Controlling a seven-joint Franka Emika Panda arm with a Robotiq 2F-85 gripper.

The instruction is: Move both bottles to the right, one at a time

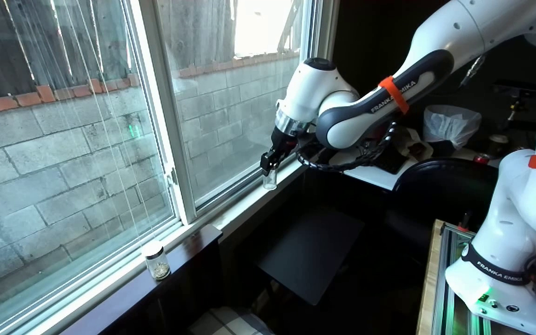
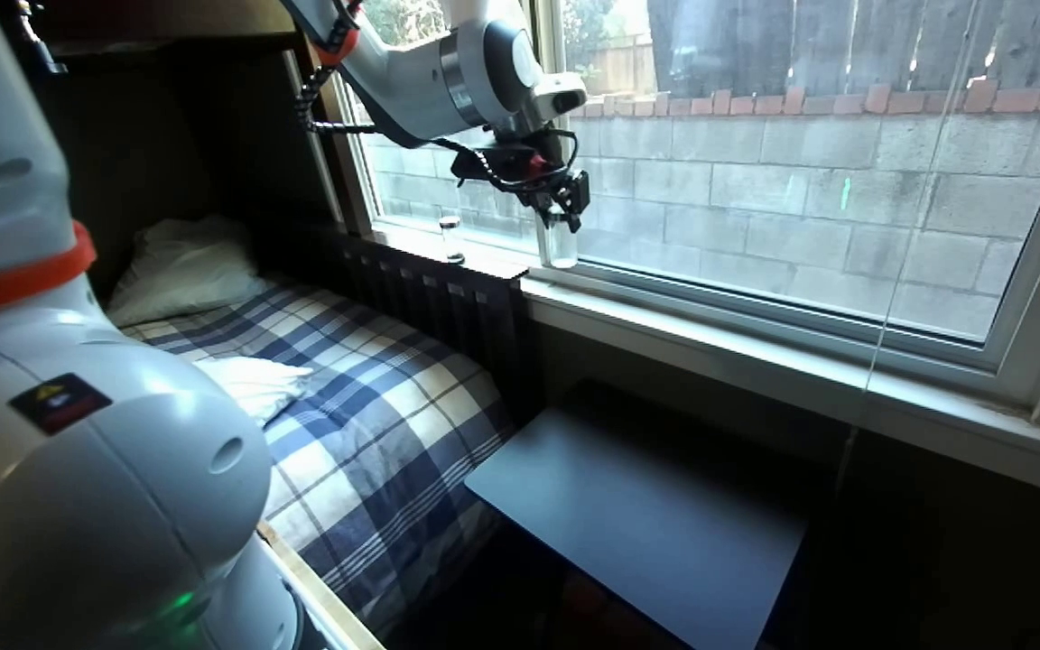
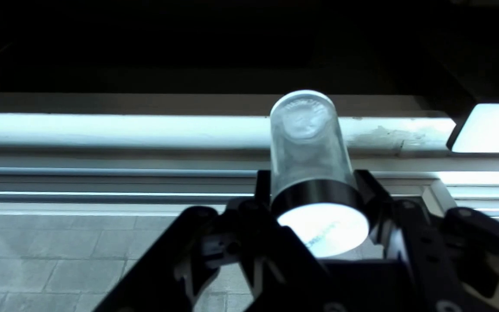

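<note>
In the wrist view, my end effector (image 3: 313, 191) pinches the clear bottle (image 3: 309, 154) at its capped end, right of centre. In an exterior view, the second bottle (image 1: 158, 265) stands on the headboard ledge, lower left.

Two bottles (image 1: 158, 265), one robot arm (image 1: 440, 42), one bed (image 2: 385, 420).

Orange-banded white arm (image 1: 454, 28), black hand (image 3: 314, 188)

"FRANKA EMIKA" marks the black band (image 1: 496, 269) of the robot base (image 1: 505, 294); "FRANKA" and "MIKA" flank orange tape (image 1: 392, 93) on the forearm (image 1: 371, 108). A label (image 2: 60, 403) on a white arm link (image 2: 105, 492) bears a warning triangle (image 2: 50, 392). The glass bottle's (image 3: 312, 158) lettering is illegible.
</note>
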